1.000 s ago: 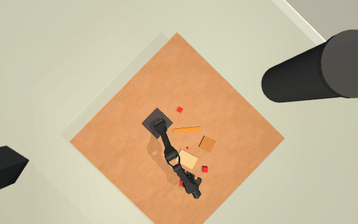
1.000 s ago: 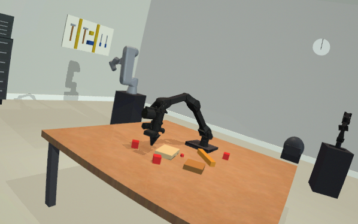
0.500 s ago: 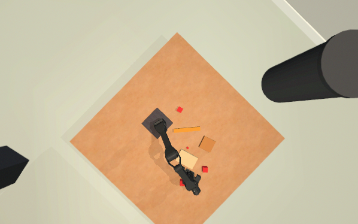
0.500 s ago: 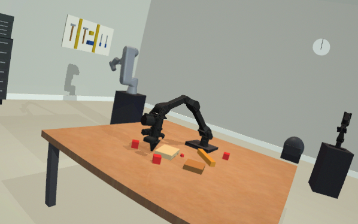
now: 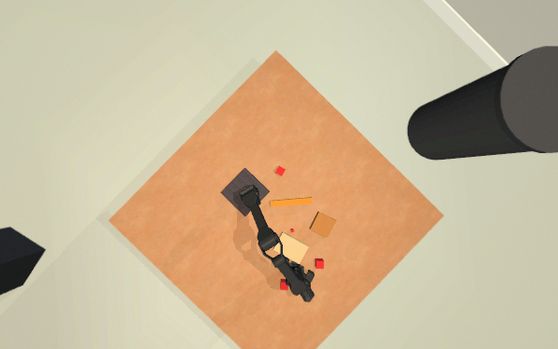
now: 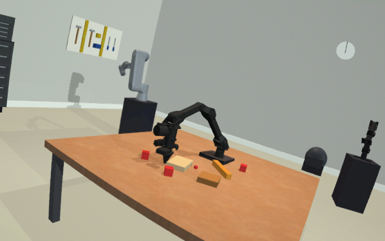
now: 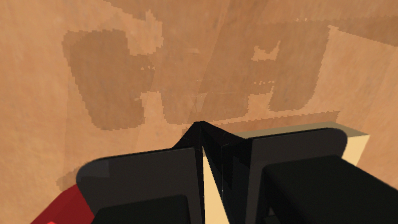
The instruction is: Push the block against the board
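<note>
The square block (image 5: 324, 225) (image 6: 208, 178) is brown-orange and lies flat, apart from the board. The board (image 5: 293, 247) (image 6: 181, 162) (image 7: 359, 150) is a pale cream rectangular slab, also flat; the arm covers part of it in the top view. My gripper (image 6: 166, 161) (image 7: 199, 126) is shut and empty, pointing down low by the board's end away from the block. In the wrist view the right finger covers much of the board. Whether the tips touch the board or table cannot be told. In the top view the arm hides the fingertips.
One red cube (image 5: 319, 263) (image 6: 169, 171) sits near the board, another (image 5: 284, 285) (image 6: 145, 154) beside the hand. A tiny red cube (image 5: 292, 230) (image 6: 196, 167) is between board and orange bar (image 5: 291, 202) (image 6: 221, 169). A third larger red cube (image 5: 280, 171) (image 6: 243, 167) is near the arm's base.
</note>
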